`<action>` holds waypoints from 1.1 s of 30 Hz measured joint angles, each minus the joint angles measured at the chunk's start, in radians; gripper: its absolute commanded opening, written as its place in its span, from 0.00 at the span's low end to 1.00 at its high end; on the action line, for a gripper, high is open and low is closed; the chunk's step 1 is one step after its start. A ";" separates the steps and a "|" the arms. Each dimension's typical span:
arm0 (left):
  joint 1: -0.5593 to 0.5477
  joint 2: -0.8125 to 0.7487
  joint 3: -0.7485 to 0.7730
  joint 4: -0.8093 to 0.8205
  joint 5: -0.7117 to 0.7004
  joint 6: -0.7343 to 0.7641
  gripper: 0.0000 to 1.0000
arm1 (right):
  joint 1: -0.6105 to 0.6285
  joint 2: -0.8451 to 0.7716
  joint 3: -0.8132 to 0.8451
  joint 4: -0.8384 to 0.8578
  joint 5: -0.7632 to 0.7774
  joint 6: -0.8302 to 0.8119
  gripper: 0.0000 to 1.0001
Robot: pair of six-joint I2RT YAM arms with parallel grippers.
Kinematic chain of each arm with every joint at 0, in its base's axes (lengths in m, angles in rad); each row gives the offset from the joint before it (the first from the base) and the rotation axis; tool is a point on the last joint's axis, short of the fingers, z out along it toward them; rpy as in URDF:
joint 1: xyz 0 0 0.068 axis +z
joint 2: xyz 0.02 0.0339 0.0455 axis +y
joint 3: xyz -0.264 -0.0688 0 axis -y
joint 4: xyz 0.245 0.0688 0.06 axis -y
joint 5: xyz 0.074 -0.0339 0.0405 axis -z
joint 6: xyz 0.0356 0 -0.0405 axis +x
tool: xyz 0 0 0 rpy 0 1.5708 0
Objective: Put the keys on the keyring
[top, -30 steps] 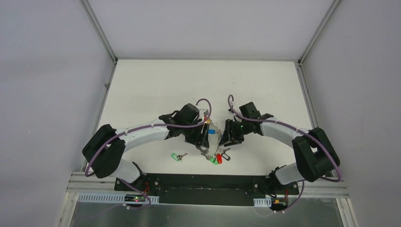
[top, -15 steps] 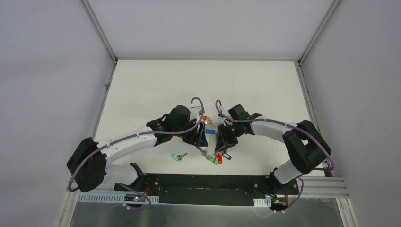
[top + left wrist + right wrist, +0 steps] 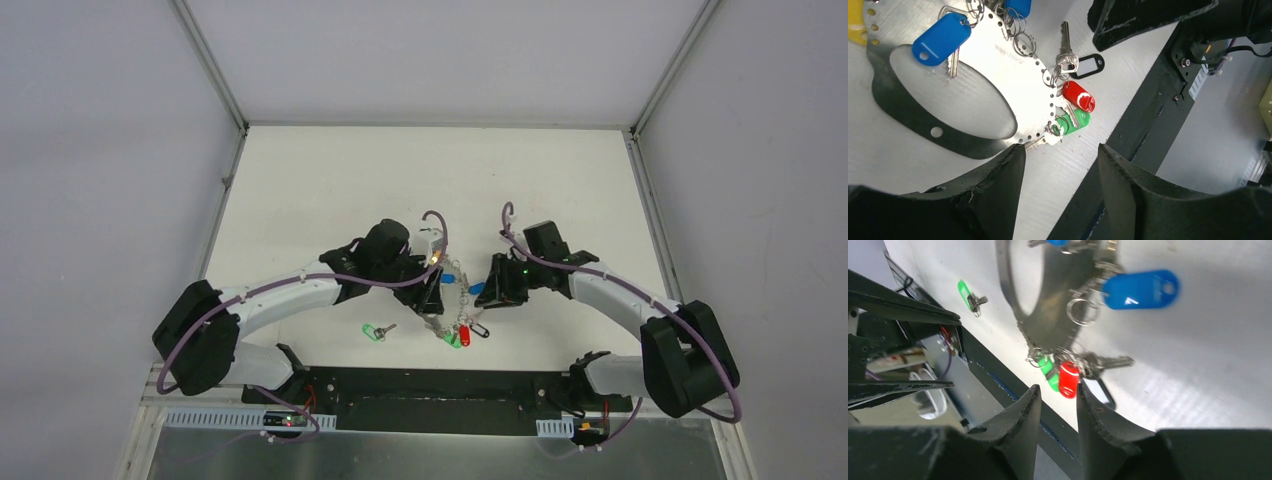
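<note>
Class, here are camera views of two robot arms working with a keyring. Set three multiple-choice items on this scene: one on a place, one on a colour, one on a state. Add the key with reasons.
1. Where is the loose green-tagged key?
A. Threaded on the keyring
B. On the table, apart from the keyring
C. Under the keyring

2. What colour is the tag beside the green tag on the keyring?
A. Red
B. White
C. Orange

3. The left end effector is:
A. shut on a key
B. open
C. out of view

Key:
1 B, the key lies alone on the table.
2 A, the red tag sits next to the green one.
3 B, the gap between its fingers is empty.
</note>
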 measured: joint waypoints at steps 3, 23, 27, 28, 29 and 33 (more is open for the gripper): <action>0.000 0.079 0.034 0.006 0.042 0.030 0.55 | -0.103 -0.040 -0.069 0.002 -0.044 0.023 0.35; -0.087 0.455 0.293 -0.023 0.078 0.188 0.47 | -0.343 -0.176 -0.186 0.003 -0.193 0.079 0.36; -0.093 0.483 0.306 -0.028 0.079 0.209 0.43 | -0.346 -0.176 -0.195 0.001 -0.202 0.079 0.36; -0.097 0.489 0.308 -0.030 0.079 0.213 0.42 | -0.347 -0.176 -0.195 0.003 -0.203 0.079 0.37; -0.100 0.494 0.311 -0.032 0.079 0.216 0.40 | -0.348 -0.176 -0.195 0.003 -0.205 0.079 0.37; -0.113 0.496 0.313 -0.040 0.079 0.230 0.39 | -0.349 -0.176 -0.195 0.003 -0.209 0.079 0.37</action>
